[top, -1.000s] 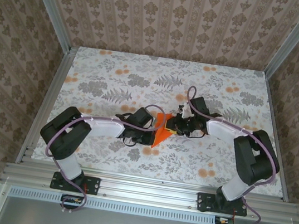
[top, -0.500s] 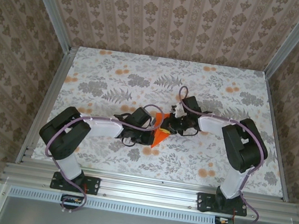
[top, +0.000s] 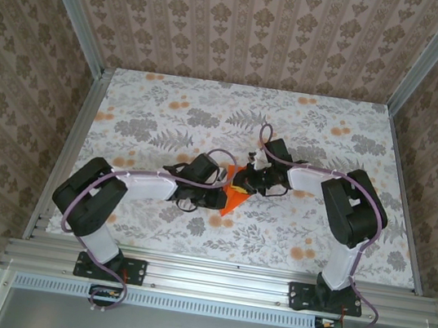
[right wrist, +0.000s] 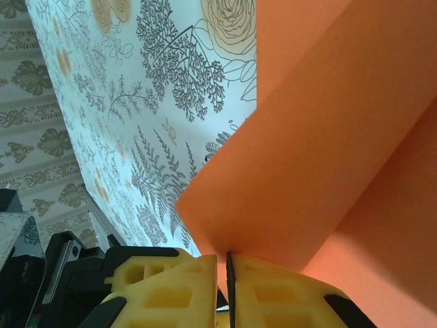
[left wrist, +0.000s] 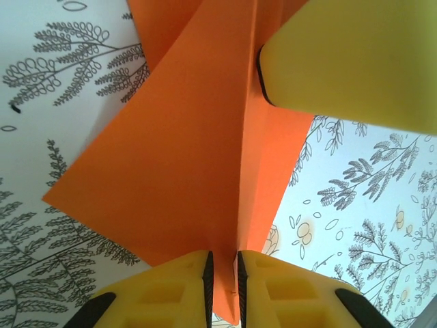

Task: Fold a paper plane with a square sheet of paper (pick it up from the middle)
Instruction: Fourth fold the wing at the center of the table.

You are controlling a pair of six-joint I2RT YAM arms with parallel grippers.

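The paper plane [top: 232,200] is bright orange paper folded to a point with a centre crease, lying mid-table between both grippers. In the left wrist view the paper plane [left wrist: 177,157] spreads ahead and its lower fold stands between my left gripper's [left wrist: 223,258] yellow fingers, which are parted by a narrow gap. The right gripper's yellow finger [left wrist: 348,61] presses in at the upper right. In the right wrist view my right gripper [right wrist: 222,260] has its pads together on an edge of the paper plane [right wrist: 321,164]. From above, the left gripper [top: 220,185] and right gripper [top: 246,183] meet over the paper.
The table [top: 168,115] has a white floral cloth with grey leaves and pale orange blotches. Aluminium rails [top: 75,134] and patterned walls [top: 247,28] enclose it on three sides. Both arms reach inward, their elbows [top: 353,205] low over the cloth.
The right arm's forearm and elbow have swung left toward the centre. The left jaws have parted slightly round the fold. The paper has stayed in place.
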